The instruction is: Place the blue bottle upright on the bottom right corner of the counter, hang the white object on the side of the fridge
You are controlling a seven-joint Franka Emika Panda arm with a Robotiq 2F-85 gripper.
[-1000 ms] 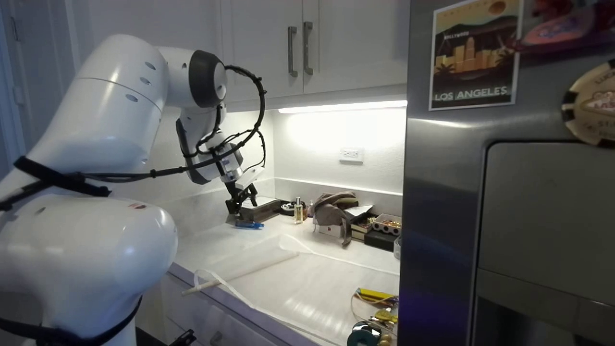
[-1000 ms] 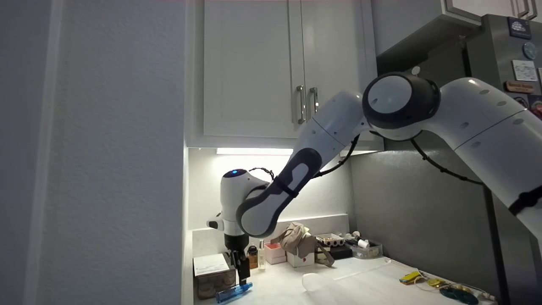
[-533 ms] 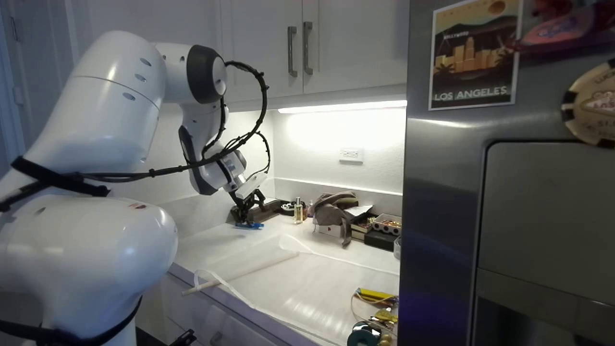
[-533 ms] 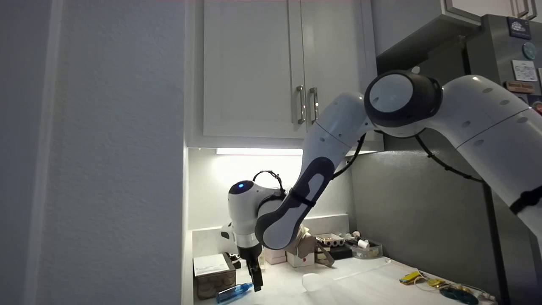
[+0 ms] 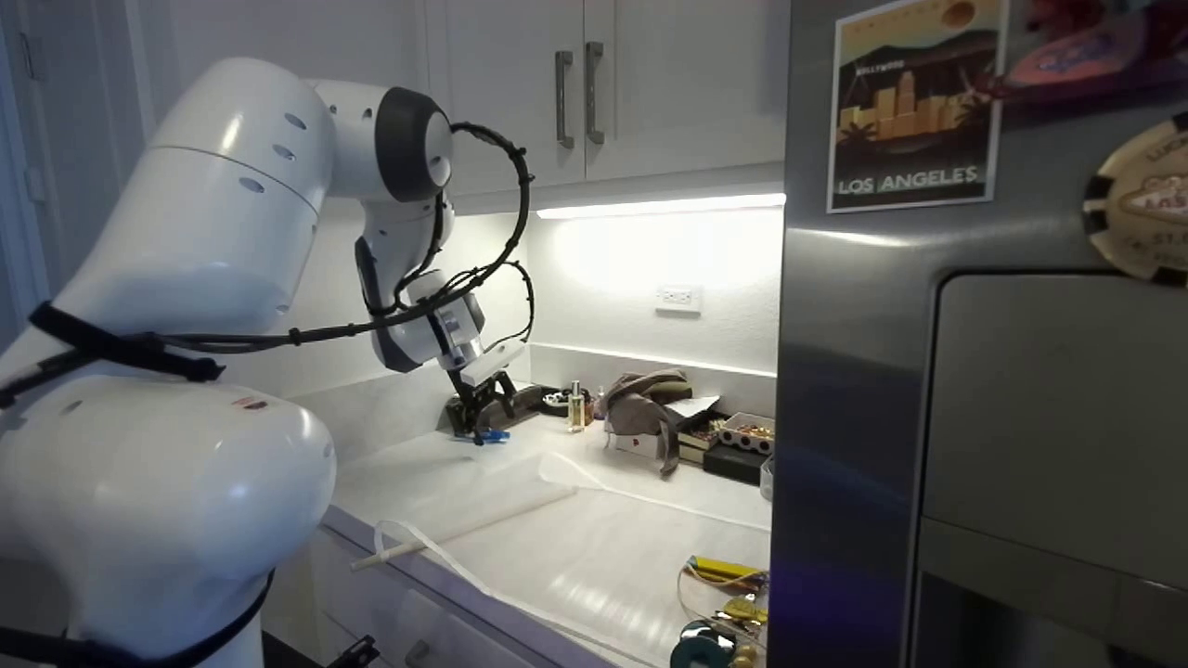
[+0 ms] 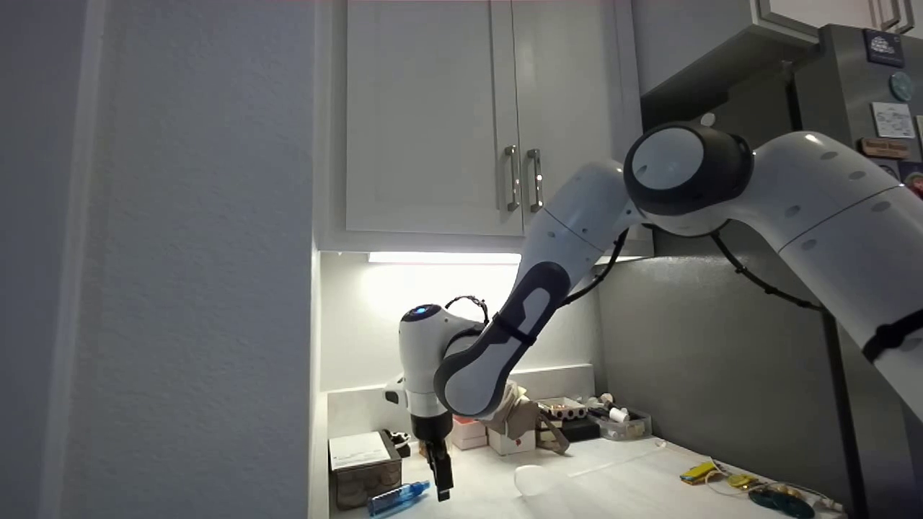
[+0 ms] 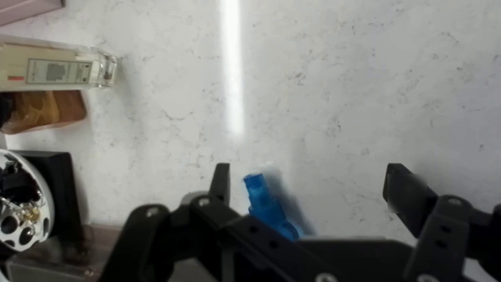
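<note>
On counter (image 6: 479,473): bottle (image 6: 395,499) before box (image 6: 366,479), contact unclear; sheet (image 5: 599,552) left of fridge (image 5: 858,390).

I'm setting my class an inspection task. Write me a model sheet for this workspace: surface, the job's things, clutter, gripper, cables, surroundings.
Surface: white counter, speckled in the wrist view.
Blue bottle: lying on its side, not upright.
White object: spread over the counter, not yet hung.
Clutter: clear bottle, brownish cloth and polka-dot box towards the back; yellow item near the fridge.
Gripper: open, close to the blue bottle, holding nothing.
Cables: black cable looped along the robot arm.
Surroundings: Los Angeles poster on the fridge; cabinets and strip light above the counter.
</note>
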